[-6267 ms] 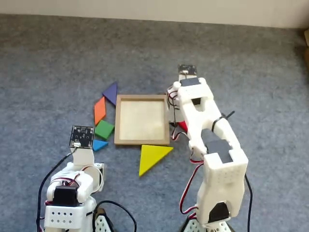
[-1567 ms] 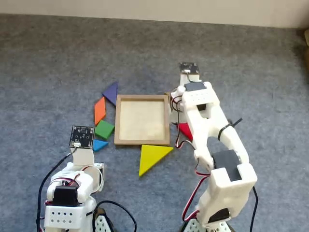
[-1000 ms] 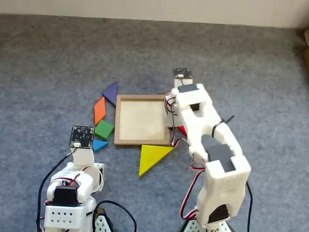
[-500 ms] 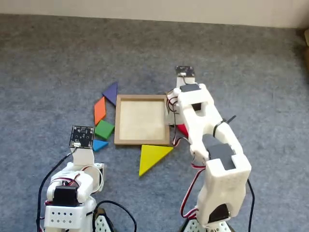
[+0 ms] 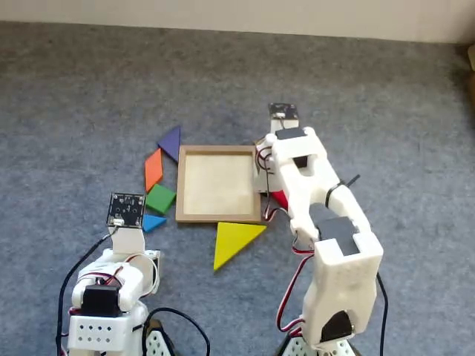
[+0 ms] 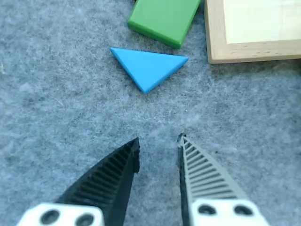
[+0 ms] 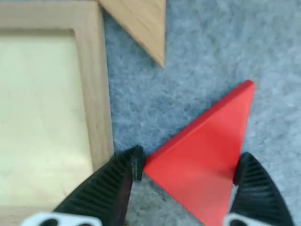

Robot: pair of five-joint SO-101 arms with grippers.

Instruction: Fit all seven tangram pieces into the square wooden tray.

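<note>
Red triangle (image 7: 207, 141) between right hand (image 7: 190, 164) fingers (image 7: 110, 181)

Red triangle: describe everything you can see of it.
The red triangle is a flat, smooth piece in one solid colour with crisp edges. It could be painted wood or plastic. It lies flat on the grey carpet, outside the tray, with a strip of carpet between it and the rim. The right hand is open, with one finger on either side of the piece; whether they touch it is unclear. In the high view the arm hides most of it.
</note>
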